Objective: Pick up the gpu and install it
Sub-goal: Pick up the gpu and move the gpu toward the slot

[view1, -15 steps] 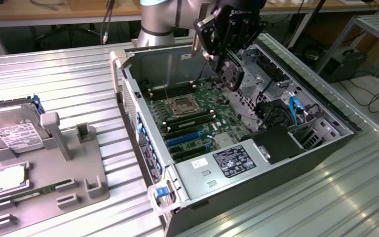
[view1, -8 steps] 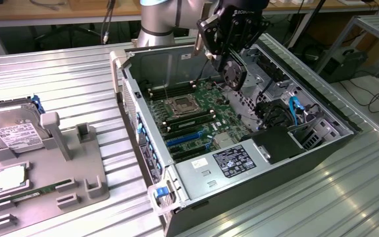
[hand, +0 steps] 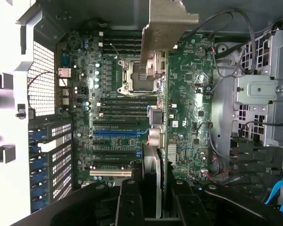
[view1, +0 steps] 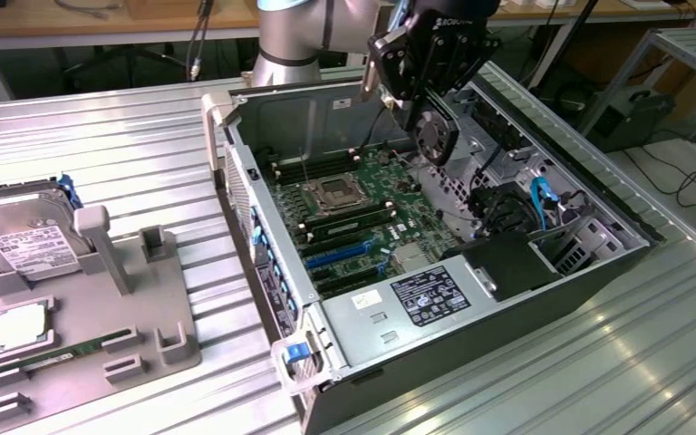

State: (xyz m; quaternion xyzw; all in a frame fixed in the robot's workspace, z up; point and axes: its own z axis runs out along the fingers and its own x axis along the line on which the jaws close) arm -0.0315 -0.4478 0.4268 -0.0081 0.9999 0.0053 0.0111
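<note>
From where I stood, the hand [view1: 430, 86] pinched the gpu [view1: 438, 129], holding it on edge in the air above the open computer case [view1: 590, 272], over the green motherboard [view1: 361, 213]. A hard drive [view1: 24, 240] stood in the grey holder [view1: 94, 349] on the tabletop [view1: 106, 154], at the exterior view's left.

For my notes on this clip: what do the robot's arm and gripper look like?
The arm is a thick silver-grey tube with rounded joint housings. The gripper is black, built of flat hinged links. Its fingers are matte black bars with round pivot pins. I can read "ROBOTIQ" on the gripper.
</note>
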